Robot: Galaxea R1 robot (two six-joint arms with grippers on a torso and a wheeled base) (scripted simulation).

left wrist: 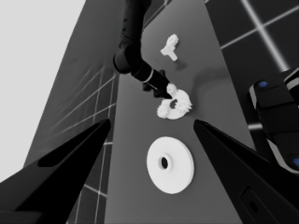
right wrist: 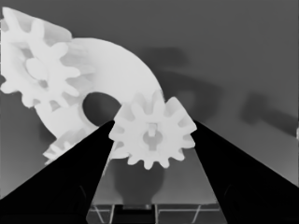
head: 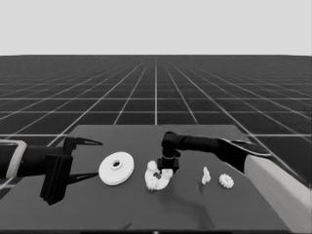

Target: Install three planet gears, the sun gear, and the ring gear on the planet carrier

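Head view: my right tool [head: 167, 168] is down at bench centre, over the smaller round part [head: 157, 179], its fingers closed on a gear [right wrist: 153, 131] that hangs just above the part's rim on the 2 o'clock side. Right wrist view shows that gear pinched between the two wedges, teeth meeting both. Two more gears sit on the smaller round part already: one [right wrist: 41, 70] plainly on its face, another [right wrist: 65, 142] half hidden behind a finger at the rim. Larger round part [head: 116, 168] lies flat at 9 o'clock of the smaller one, close but apart, hub up. At 3 o'clock of the smaller part stands the thin white piece [head: 205, 175], and just beyond it one loose gear [head: 226, 181] on the bench [head: 97, 209]. Left tool [head: 84, 158] waits at the bench's left end, fingers spread wide, holding nothing.
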